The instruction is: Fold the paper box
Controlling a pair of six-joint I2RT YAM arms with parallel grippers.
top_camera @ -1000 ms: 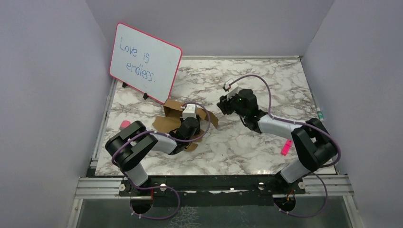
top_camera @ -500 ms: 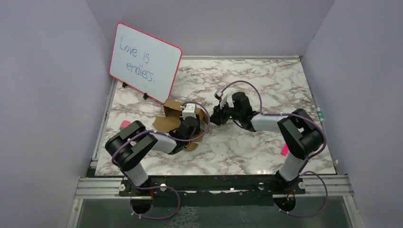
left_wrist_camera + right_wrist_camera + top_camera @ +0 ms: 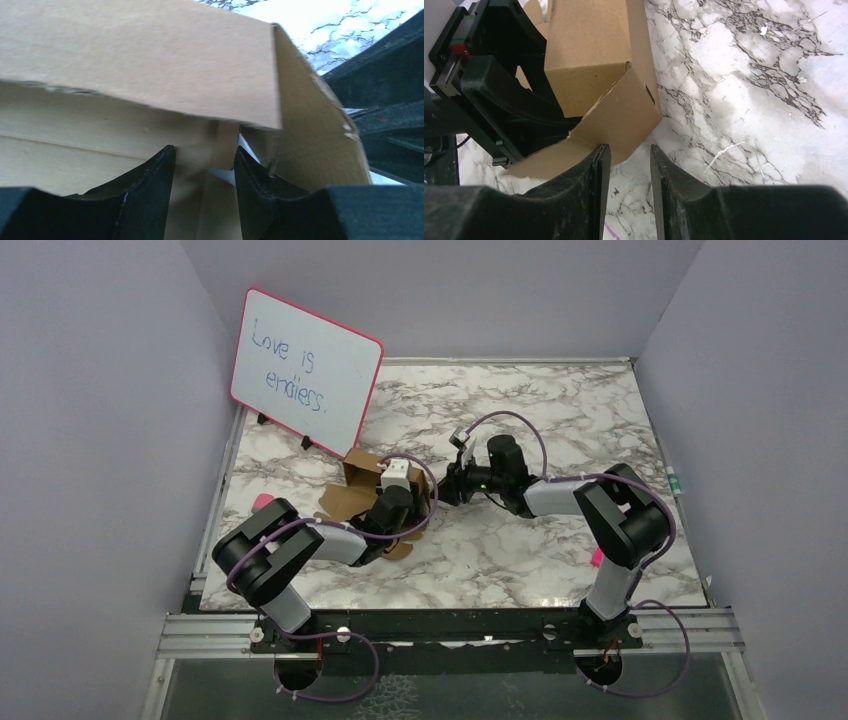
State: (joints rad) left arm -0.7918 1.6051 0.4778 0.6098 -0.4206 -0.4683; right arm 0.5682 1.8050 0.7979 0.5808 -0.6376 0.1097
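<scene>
The paper box point(image 3: 358, 483), brown corrugated cardboard and partly folded, lies left of the table's middle. My left gripper point(image 3: 396, 504) reaches into it from the near side. In the left wrist view its cardboard point(image 3: 150, 65) fills the frame, and the left gripper point(image 3: 205, 150) stands open over an inner panel with nothing pinched. My right gripper point(image 3: 448, 486) sits at the box's right side. In the right wrist view the right gripper point(image 3: 629, 147) is open by a narrow gap over bare marble, its left finger point(image 3: 599, 165) against the edge of a box flap point(image 3: 619, 120).
A pink-framed whiteboard point(image 3: 305, 365) stands propped at the back left, just behind the box. A pink item point(image 3: 262, 502) lies by the left edge and another point(image 3: 598, 558) beside the right arm. Grey walls close in on three sides.
The right arm swung left, bringing its gripper from mid-table to the box's right side. The right flap, flat before, now stands up against the box. The left gripper barely moved.
</scene>
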